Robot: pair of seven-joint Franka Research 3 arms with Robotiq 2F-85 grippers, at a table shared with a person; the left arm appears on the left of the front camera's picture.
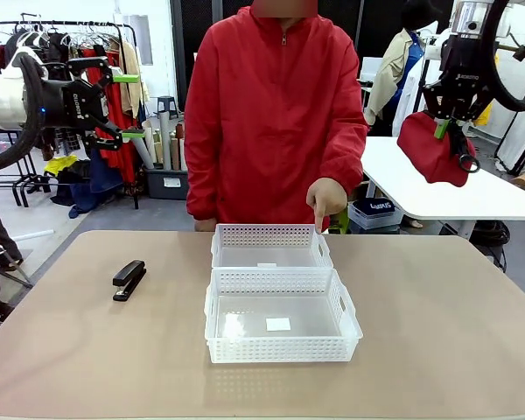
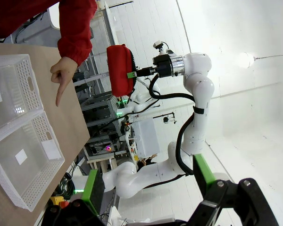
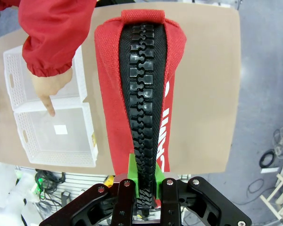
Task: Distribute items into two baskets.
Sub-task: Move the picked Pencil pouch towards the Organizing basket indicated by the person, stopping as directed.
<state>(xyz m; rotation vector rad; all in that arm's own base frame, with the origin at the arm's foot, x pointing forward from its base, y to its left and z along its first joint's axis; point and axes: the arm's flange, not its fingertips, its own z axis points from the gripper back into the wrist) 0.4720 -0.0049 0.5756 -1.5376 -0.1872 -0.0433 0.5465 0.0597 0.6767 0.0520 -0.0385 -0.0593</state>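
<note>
High at the right, my right gripper is shut on the red pouch, which hangs below it, above the table's right part. In its wrist view the gripper clamps the zipper end of the pouch. The black stapler lies on the table's left. Two white baskets stand mid-table, the smaller behind the larger. The person's hand points down at the smaller basket's far right corner. My left gripper hangs open and empty at the upper left, well above the table.
The person in a red jacket stands at the far edge behind the baskets. The left wrist view shows both baskets, the pointing hand and the held pouch. A white table stands beyond on the right.
</note>
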